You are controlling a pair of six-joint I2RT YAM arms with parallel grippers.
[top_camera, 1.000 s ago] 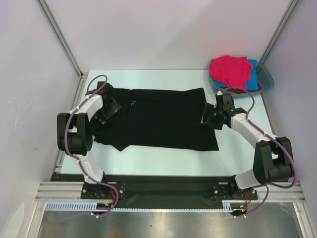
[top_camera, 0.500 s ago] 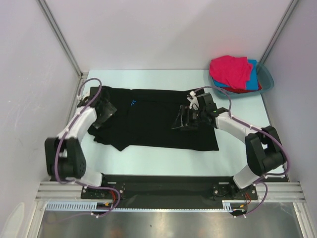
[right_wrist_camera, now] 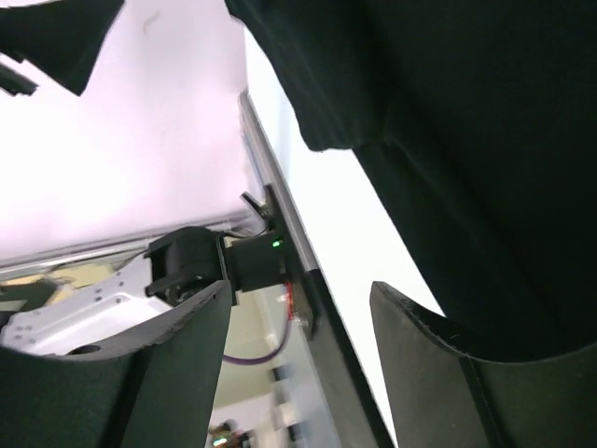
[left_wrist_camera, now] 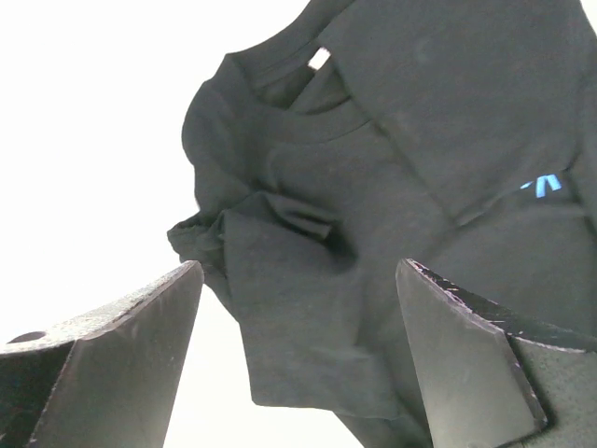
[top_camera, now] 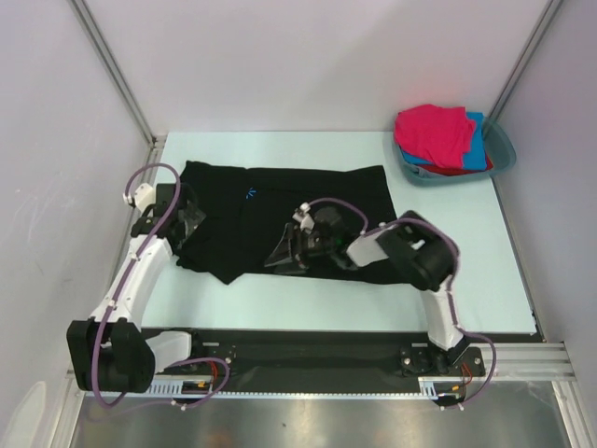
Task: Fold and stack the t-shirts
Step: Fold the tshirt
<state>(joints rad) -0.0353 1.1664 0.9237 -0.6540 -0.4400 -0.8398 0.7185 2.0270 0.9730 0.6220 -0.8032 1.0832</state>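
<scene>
A large black t-shirt lies spread flat across the table, collar end to the left. My left gripper hovers over its left end, open. In the left wrist view the left gripper has nothing between its fingers, and the black t-shirt's collar and a rumpled sleeve lie below. My right gripper is low over the shirt's near middle, pointing left, open. The right wrist view shows the right gripper empty, with the black t-shirt on its right. Pink, blue and red t-shirts are piled in the basin.
The teal basin stands at the far right corner. White walls and metal posts close in the table on three sides. The left arm's base motor and the black front rail line the near edge.
My right arm has swung left from the shirt's right edge to its middle, folding back on itself. The left gripper has risen and shifted slightly left, opening a little wider.
</scene>
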